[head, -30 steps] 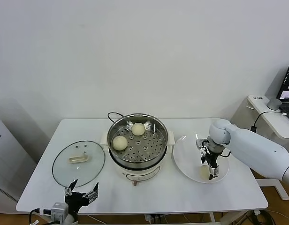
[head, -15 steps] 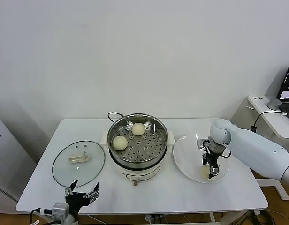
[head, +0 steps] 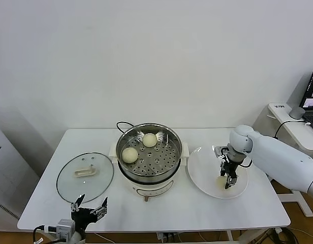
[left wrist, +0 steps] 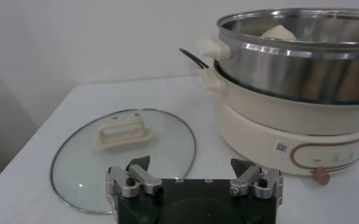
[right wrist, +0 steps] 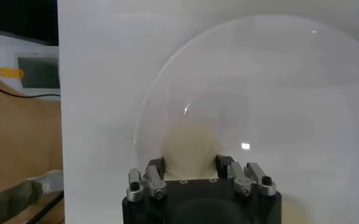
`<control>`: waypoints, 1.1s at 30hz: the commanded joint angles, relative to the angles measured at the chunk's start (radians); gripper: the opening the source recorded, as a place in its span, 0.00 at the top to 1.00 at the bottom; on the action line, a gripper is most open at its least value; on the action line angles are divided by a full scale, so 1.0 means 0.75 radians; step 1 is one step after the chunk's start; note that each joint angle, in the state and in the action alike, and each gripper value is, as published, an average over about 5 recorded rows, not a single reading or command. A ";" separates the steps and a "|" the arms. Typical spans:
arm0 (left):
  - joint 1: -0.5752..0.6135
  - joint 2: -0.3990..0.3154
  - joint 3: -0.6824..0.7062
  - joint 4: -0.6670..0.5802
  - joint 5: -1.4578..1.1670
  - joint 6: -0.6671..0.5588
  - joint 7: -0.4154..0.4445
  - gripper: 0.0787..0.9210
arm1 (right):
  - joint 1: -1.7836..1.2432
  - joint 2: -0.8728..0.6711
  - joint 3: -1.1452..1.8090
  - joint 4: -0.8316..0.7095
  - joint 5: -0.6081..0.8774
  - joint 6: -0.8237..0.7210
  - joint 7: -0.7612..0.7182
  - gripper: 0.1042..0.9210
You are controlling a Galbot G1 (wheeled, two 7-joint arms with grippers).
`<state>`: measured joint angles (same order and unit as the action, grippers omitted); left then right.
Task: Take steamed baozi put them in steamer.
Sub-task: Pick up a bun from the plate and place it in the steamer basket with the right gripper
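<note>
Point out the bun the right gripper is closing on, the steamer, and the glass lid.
bun on the plate point(right wrist: 190, 149): right wrist view, on its dome between the fingers.
steamer point(head: 173, 144): head view, on its steel rim at the robot's right.
glass lid point(head: 85, 172): head view, on its cream handle.

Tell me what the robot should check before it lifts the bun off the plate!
1. Bun between the right gripper fingers: ok, they sit on either side of it.
2. Grip firm enough to lift: cannot tell.
3. Room in the steamer: ok, two buns lie at its left and back, and the rest of the tray is bare.
4. Steamer uncovered: ok, the glass lid lies on the table to its left.
5. Left gripper out of the way: ok, open, low at the table's front-left edge.
</note>
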<state>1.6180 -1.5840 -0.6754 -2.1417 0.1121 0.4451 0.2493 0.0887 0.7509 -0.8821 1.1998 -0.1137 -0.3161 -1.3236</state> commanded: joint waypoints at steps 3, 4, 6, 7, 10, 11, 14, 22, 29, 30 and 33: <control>-0.021 -0.009 0.003 -0.003 0.018 -0.011 -0.005 0.12 | 0.456 0.023 -0.244 0.008 0.203 -0.004 -0.012 0.48; -0.025 -0.011 0.003 -0.002 0.024 -0.015 -0.007 0.12 | 0.536 0.045 -0.291 0.001 0.241 -0.003 -0.016 0.48; -0.032 -0.013 0.000 -0.001 0.030 -0.021 -0.013 0.12 | 0.669 0.098 -0.377 -0.019 0.312 0.002 -0.025 0.48; -0.035 -0.014 -0.002 -0.001 0.030 -0.024 -0.016 0.12 | 0.733 0.130 -0.417 -0.035 0.344 0.007 -0.030 0.48; -0.042 -0.018 -0.011 -0.004 0.038 -0.035 -0.028 0.12 | 0.904 0.233 -0.527 -0.090 0.448 0.038 -0.043 0.48; -0.044 -0.020 -0.013 -0.005 0.042 -0.039 -0.032 0.12 | 0.950 0.272 -0.553 -0.109 0.488 0.052 -0.046 0.48; -0.047 -0.023 -0.018 -0.011 0.047 -0.047 -0.039 0.12 | 1.013 0.379 -0.586 -0.155 0.606 0.139 -0.048 0.47; -0.041 -0.035 -0.011 -0.025 0.046 -0.048 -0.048 0.12 | 0.958 0.544 -0.589 -0.162 0.799 0.660 -0.057 0.42; -0.029 -0.044 -0.009 -0.034 0.048 -0.055 -0.054 0.12 | 0.872 0.575 -0.556 -0.014 0.560 0.961 0.007 0.43; -0.029 -0.046 -0.008 -0.033 0.049 -0.056 -0.054 0.12 | 0.859 0.579 -0.547 0.010 0.510 0.982 0.018 0.43; -0.029 -0.048 -0.006 -0.030 0.051 -0.057 -0.055 0.12 | 0.813 0.601 -0.516 0.070 0.379 1.054 0.042 0.43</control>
<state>1.5972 -1.6092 -0.6800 -2.1645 0.1482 0.4042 0.2090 0.7081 1.1397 -1.2639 1.1759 0.2848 0.2401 -1.3226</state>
